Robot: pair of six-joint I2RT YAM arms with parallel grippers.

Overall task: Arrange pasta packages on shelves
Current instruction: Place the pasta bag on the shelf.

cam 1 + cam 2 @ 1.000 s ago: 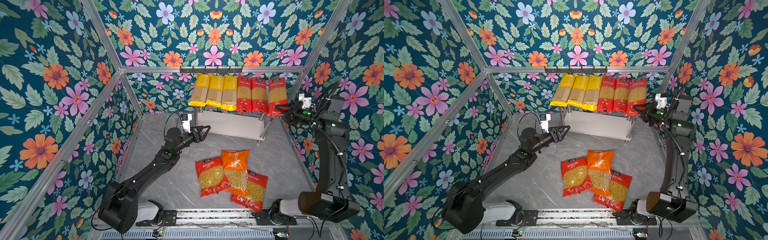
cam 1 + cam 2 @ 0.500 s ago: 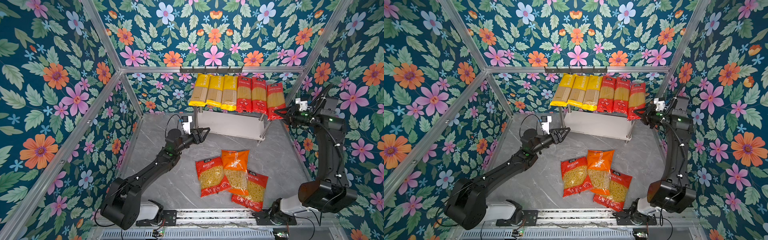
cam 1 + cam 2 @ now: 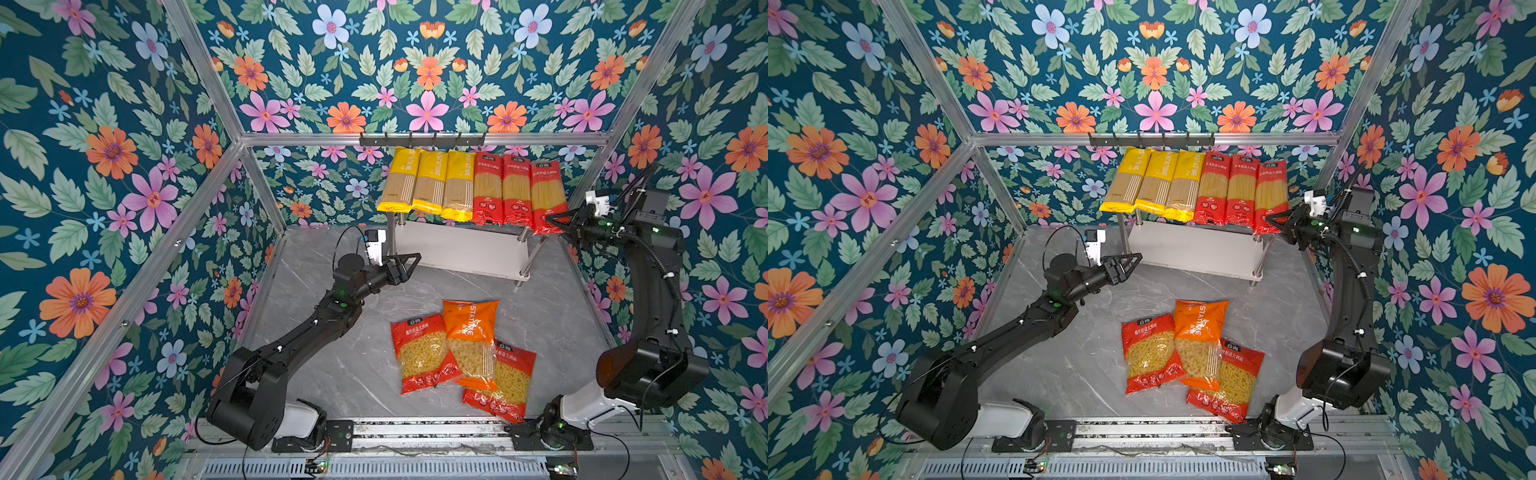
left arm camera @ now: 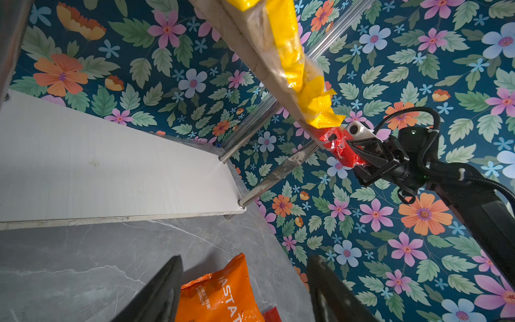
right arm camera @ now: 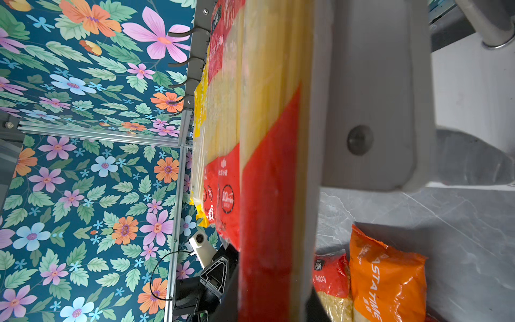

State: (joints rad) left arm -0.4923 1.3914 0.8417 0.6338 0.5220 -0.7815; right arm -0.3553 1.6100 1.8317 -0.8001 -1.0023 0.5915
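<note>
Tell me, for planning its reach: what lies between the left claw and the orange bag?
Only bare tabletop between left claw and orange bag, in both top views.

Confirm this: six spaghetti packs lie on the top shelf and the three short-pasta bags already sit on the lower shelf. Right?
Not quite. The six spaghetti packs do lie on the top shelf, but the three short-pasta bags lie on the grey tabletop in front of the lower shelf, not on it. Both top views show this.

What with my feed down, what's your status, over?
Right gripper shut on rightmost red spaghetti pack, top shelf. Left gripper open, empty. Three short-pasta bags on table. Nothing blocking.
</note>
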